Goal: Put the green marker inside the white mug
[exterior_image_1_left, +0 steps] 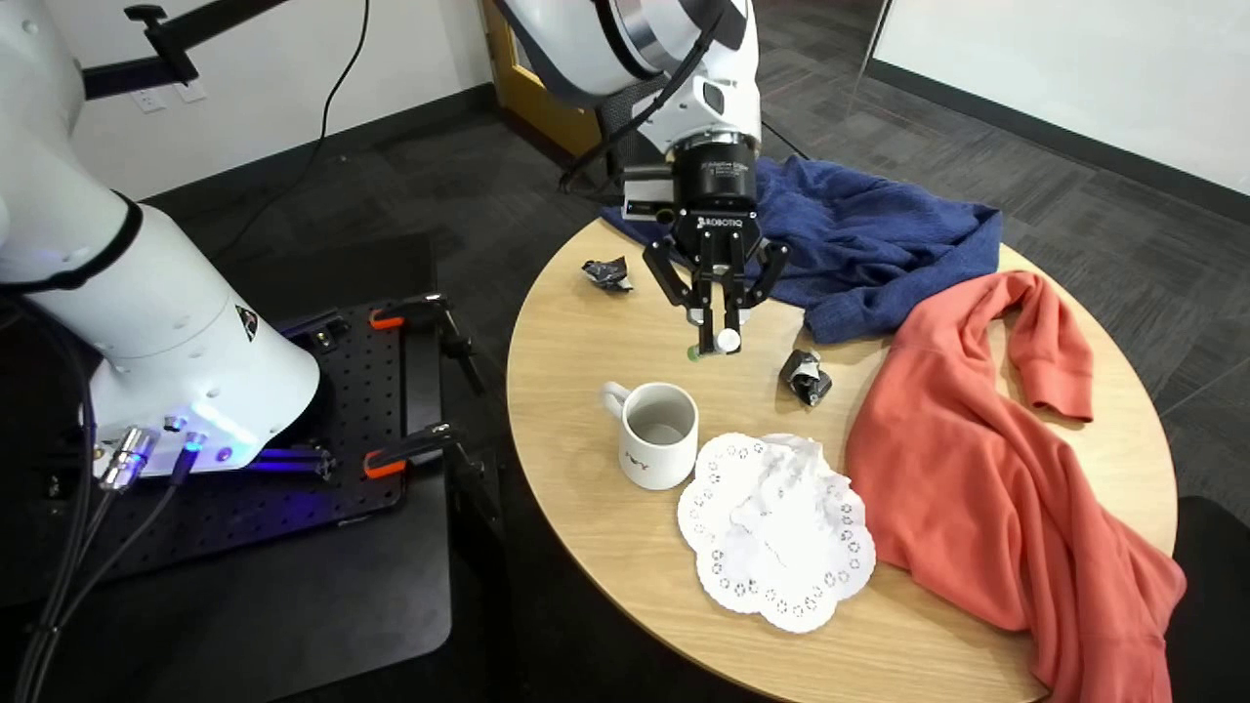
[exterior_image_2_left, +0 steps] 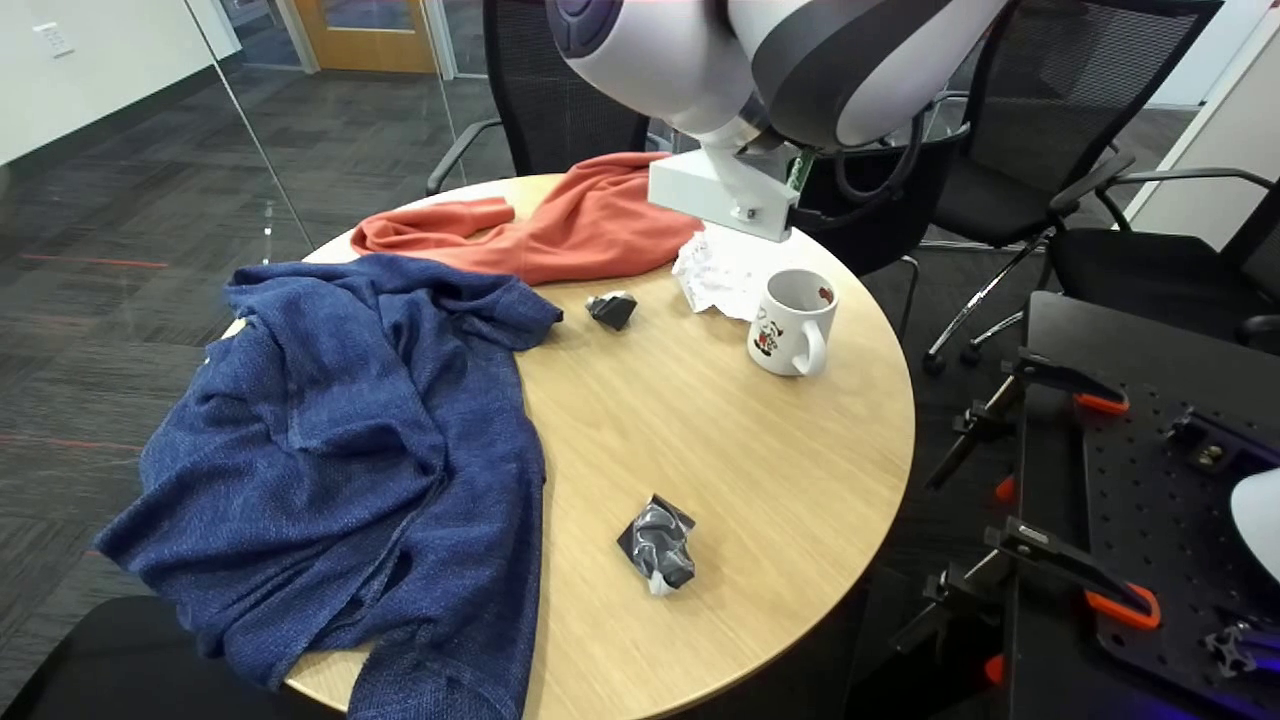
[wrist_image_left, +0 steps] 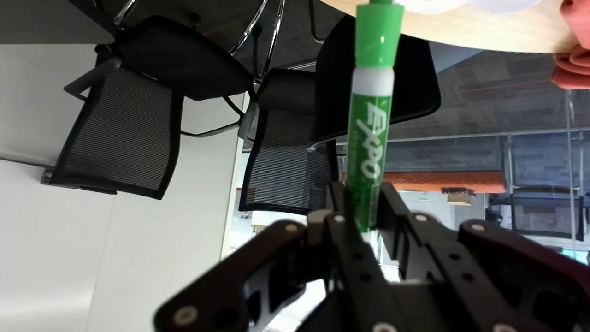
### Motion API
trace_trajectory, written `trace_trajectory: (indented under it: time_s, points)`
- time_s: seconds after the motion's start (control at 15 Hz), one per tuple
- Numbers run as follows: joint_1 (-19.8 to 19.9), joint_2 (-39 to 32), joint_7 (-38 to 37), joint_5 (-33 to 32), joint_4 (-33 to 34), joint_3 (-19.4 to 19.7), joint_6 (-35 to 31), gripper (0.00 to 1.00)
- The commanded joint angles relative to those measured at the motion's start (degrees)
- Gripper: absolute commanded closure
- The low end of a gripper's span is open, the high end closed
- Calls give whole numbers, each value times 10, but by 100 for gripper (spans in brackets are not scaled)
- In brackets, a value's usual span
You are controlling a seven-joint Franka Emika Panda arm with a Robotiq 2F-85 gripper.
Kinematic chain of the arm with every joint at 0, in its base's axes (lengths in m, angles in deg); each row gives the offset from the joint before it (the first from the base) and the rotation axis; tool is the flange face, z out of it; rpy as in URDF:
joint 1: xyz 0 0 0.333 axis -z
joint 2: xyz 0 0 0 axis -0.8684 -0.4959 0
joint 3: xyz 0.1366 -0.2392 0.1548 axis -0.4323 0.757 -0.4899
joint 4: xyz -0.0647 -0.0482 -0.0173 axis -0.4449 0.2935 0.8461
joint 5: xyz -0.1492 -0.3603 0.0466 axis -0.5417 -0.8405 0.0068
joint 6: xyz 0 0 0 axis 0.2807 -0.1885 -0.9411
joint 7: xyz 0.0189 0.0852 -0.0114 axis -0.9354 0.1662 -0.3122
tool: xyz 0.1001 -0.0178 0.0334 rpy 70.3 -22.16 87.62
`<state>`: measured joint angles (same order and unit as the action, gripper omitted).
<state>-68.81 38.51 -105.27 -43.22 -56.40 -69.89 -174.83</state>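
The white mug (exterior_image_1_left: 660, 457) stands upright on the round wooden table, its opening up and its handle toward the robot base in an exterior view. It also shows in an exterior view (exterior_image_2_left: 778, 335), with a printed figure on its side. My gripper (exterior_image_1_left: 720, 338) is shut on the green marker (wrist_image_left: 371, 124) and holds it above the table, apart from the mug. In the wrist view the gripper (wrist_image_left: 367, 203) pinches the marker near its white-tipped end, and the light-green cap points away from the fingers. In an exterior view the arm and camera mount (exterior_image_2_left: 722, 195) hide the fingers.
A white lacy doily (exterior_image_1_left: 728, 557) lies right beside the mug. Black crumpled wrappers (exterior_image_1_left: 806, 378) (exterior_image_1_left: 607, 274) lie on the table. An orange garment (exterior_image_1_left: 977, 469) and a blue garment (exterior_image_1_left: 879, 254) cover the far parts. Chairs (exterior_image_2_left: 1060, 130) stand around.
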Motion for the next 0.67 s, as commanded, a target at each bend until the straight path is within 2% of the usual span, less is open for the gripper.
trace_trajectory:
  time_s: [0.0, 0.6]
  points:
    - [17, -15, -40, -19, -5, -14, 14, 95]
    - [26, -60, -40, -17, -3, -20, 1, 95]
